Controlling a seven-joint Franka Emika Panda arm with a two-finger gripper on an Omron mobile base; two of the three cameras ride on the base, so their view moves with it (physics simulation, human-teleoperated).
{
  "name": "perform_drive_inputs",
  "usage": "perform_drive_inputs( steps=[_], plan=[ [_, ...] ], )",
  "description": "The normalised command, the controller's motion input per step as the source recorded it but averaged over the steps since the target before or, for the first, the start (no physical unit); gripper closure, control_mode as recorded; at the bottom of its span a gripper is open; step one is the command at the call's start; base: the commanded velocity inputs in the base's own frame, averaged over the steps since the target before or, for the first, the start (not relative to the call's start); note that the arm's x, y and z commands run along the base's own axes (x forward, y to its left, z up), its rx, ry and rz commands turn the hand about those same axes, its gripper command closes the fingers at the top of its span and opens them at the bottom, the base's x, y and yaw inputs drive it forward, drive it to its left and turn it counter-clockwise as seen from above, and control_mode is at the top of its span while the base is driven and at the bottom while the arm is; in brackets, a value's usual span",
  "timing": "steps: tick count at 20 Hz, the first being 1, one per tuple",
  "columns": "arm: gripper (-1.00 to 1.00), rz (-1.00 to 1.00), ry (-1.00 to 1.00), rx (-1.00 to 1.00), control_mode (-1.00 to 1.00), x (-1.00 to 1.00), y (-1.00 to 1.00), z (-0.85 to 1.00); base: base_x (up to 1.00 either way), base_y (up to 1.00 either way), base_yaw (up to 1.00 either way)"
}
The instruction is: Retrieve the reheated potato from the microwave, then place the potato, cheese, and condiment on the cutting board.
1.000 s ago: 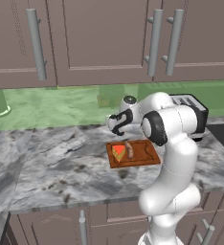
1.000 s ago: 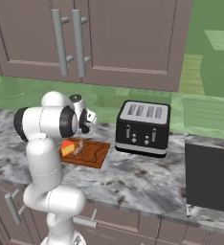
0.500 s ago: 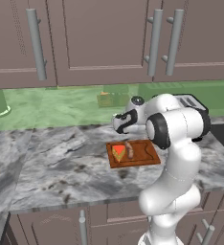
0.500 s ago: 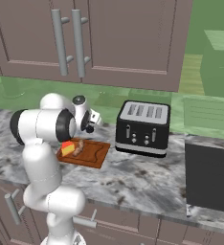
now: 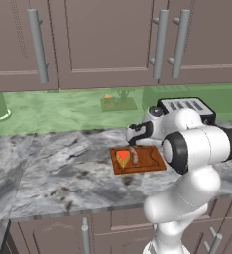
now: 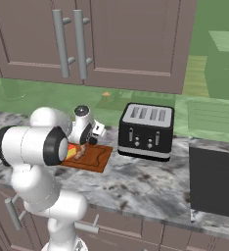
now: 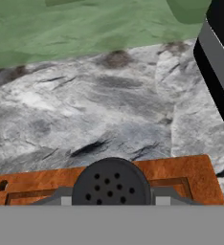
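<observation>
The cutting board (image 5: 150, 159) (image 6: 98, 158) (image 7: 193, 173) lies on the marble counter left of the toaster. On it rest the orange-red cheese wedge (image 5: 123, 158) (image 6: 72, 148) and, right beside it, the brown potato (image 5: 135, 156) (image 6: 80, 154). My gripper (image 5: 132, 136) (image 6: 91, 138) hovers just above the board's far edge, shut on the condiment, a shaker whose dark perforated lid (image 7: 111, 185) sits between the fingers in the hand view. The microwave is out of view.
A black slotted toaster (image 5: 186, 105) (image 6: 147, 130) (image 7: 221, 67) stands close to the board's right. Cabinet doors with long bar handles (image 5: 37, 45) hang above the green backsplash. A dark appliance block (image 6: 214, 180) ends the counter at far right.
My hand has carried the shaker to the right and slightly down, along the board's far edge. Cheese and potato have stayed put.
</observation>
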Motion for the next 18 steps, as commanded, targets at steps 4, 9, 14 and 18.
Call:
perform_drive_inputs(
  steps=[4, 9, 14, 18],
  plan=[
    [1.0, 0.0, 0.0, 0.0, -1.0, -0.51, -0.32, 0.0, 0.0, 0.0, 0.0],
    [1.0, 0.0, 0.0, 0.0, -1.0, -0.23, -0.23, -0.02, 0.0, 0.0, 0.0],
    [1.0, 0.0, 0.0, 0.0, -1.0, -0.08, -0.15, -0.21, 0.0, 0.0, 0.0],
    [1.0, 0.0, 0.01, 0.0, -1.0, -0.14, -0.18, -0.19, 0.0, 0.0, 0.0]
  ],
)
